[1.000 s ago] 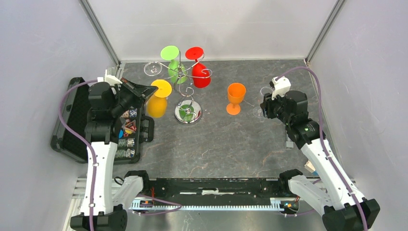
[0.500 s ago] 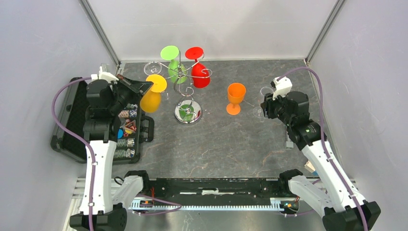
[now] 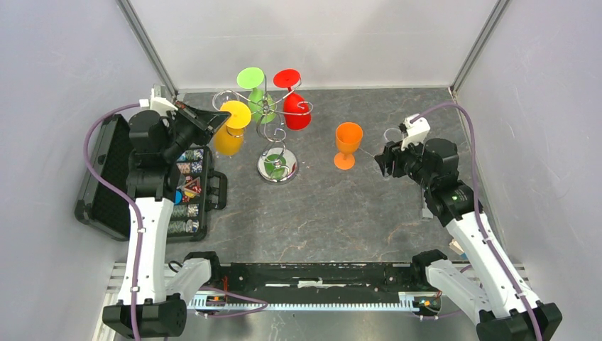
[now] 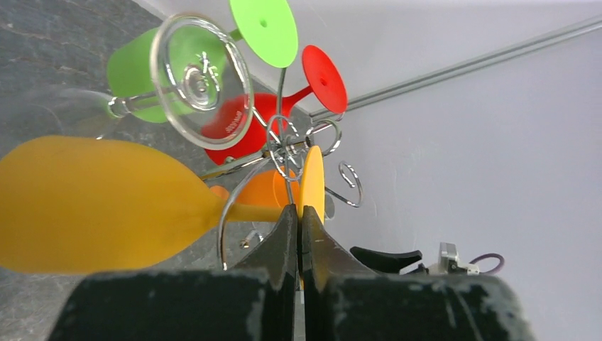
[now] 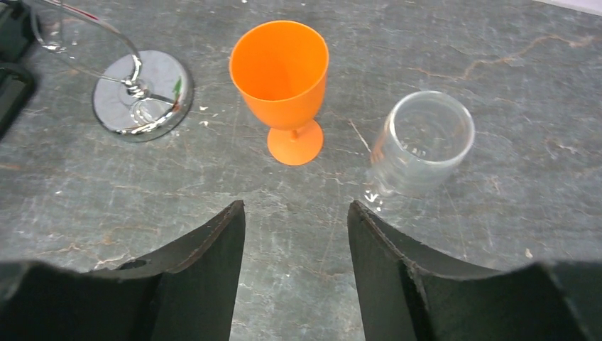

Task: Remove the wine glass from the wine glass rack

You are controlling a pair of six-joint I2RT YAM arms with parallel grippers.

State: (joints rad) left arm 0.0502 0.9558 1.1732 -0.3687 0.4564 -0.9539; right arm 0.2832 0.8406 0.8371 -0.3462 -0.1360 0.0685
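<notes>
The chrome wine glass rack (image 3: 277,166) stands at the centre back, its curled arms (image 4: 287,145) bearing a green glass (image 3: 257,99), a red glass (image 3: 295,108) and a clear glass (image 4: 199,74). My left gripper (image 3: 216,126) is shut on the foot of a yellow wine glass (image 3: 228,136), held upside down beside the rack's left arms. In the left wrist view the jaws (image 4: 299,211) pinch the foot, and a wire arm crosses the stem. My right gripper (image 5: 296,206) hangs open over the table, nothing between its fingers.
An orange glass (image 5: 282,71) and a clear glass (image 5: 426,142) stand upright on the table just ahead of the right gripper. An open black case (image 3: 106,177) with small parts lies at the left edge. Grey walls close in the back and sides.
The left gripper has carried the yellow glass toward the back, closer to the rack's top. The right gripper's jaws have opened wider.
</notes>
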